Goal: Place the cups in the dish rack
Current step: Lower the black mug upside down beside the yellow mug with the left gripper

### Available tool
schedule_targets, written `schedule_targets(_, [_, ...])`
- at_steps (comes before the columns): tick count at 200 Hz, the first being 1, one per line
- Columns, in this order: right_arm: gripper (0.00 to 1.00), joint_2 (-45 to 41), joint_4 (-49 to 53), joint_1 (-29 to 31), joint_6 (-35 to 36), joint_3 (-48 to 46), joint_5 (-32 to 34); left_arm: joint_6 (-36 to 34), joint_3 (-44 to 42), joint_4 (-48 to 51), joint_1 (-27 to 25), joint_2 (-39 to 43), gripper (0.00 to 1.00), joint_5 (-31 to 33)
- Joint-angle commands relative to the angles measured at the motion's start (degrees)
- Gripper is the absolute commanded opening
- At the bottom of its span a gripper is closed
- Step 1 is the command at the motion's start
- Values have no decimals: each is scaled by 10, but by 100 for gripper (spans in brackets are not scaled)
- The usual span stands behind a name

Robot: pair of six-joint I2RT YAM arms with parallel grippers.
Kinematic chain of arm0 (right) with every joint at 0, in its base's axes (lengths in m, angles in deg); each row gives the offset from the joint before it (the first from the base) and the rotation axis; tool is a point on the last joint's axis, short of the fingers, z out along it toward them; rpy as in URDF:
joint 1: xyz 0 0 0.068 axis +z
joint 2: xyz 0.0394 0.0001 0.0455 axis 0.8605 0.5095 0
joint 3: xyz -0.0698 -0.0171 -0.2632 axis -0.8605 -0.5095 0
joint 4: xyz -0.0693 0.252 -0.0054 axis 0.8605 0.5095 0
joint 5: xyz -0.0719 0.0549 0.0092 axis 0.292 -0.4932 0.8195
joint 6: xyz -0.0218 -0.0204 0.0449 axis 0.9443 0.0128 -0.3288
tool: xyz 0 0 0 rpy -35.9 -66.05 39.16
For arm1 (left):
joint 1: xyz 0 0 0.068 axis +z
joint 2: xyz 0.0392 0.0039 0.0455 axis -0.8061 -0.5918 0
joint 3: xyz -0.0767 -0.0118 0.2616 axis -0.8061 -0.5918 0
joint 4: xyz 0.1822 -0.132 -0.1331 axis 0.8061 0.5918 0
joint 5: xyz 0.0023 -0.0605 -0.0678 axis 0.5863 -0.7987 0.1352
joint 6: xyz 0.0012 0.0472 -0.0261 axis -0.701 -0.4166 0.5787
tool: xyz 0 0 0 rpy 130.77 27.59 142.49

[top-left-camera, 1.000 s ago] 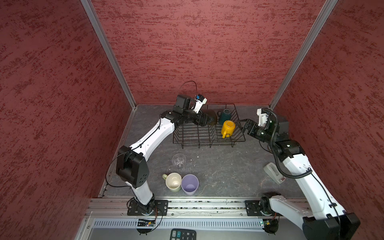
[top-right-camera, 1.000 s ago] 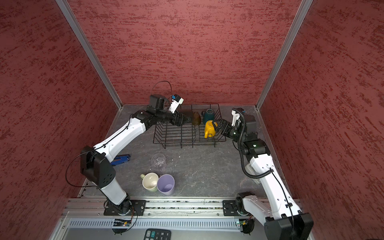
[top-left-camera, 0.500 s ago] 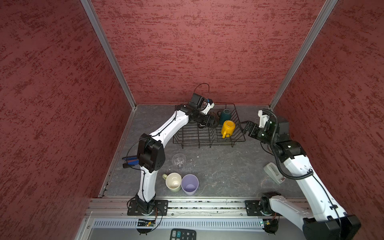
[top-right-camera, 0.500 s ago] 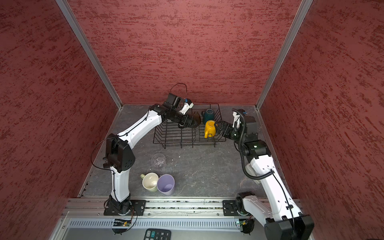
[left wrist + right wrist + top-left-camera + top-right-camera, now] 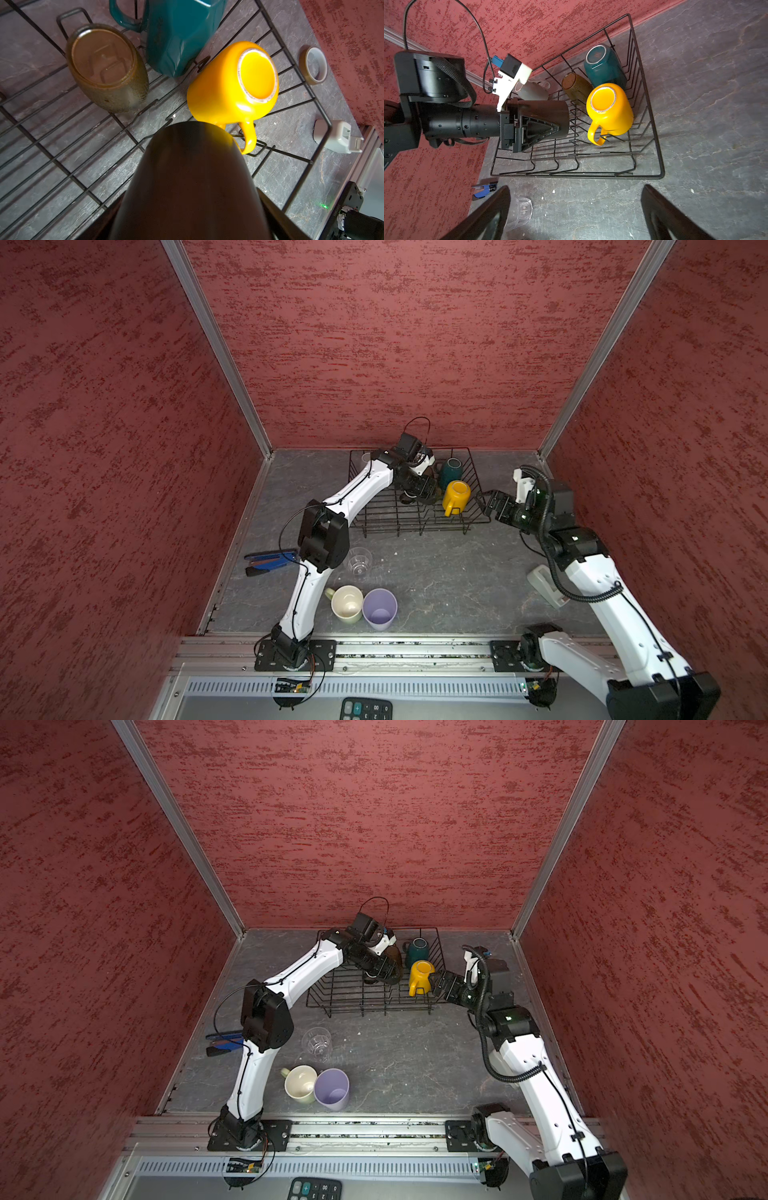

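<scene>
Black mug [image 5: 546,109] in left hand [image 5: 419,491]

Top views look down; wrist views closely share the dish rack [image 5: 591,176].

red textured walls [image 5: 374,344], silver corner posts [image 5: 216,348], grey marbled floor [image 5: 436,580], metal front rail [image 5: 415,649]

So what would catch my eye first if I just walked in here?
Probably the bright yellow mug, bottom up in the black wire dish rack at the back. Right beside it the left gripper holds a black mug above the rack's wires. Nearer the front, a lilac tumbler and a pale-green mug stand side by side.
</scene>
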Motion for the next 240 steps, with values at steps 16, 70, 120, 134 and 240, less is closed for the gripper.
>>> schedule_targets(16, [99, -13, -3, -2, 10, -5, 10, 5, 47, -5, -9, -23, 0, 13])
schedule_targets(70, [99, -28, -1, -2, 4, -10, 13, 12, 102, 46, -13, -79, 0, 50])
schedule_targets(120, [99, -27, -5, -3, 0, -14, 8, 12, 109, 52, -14, -92, 13, 50])
schedule_targets(134, [99, -27, -7, -2, -3, -16, 6, 10, 111, 53, -14, -97, 24, 48])
schedule_targets(240, [99, -23, -16, -3, -6, -24, 1, -11, 143, 71, -22, -131, 61, 54])
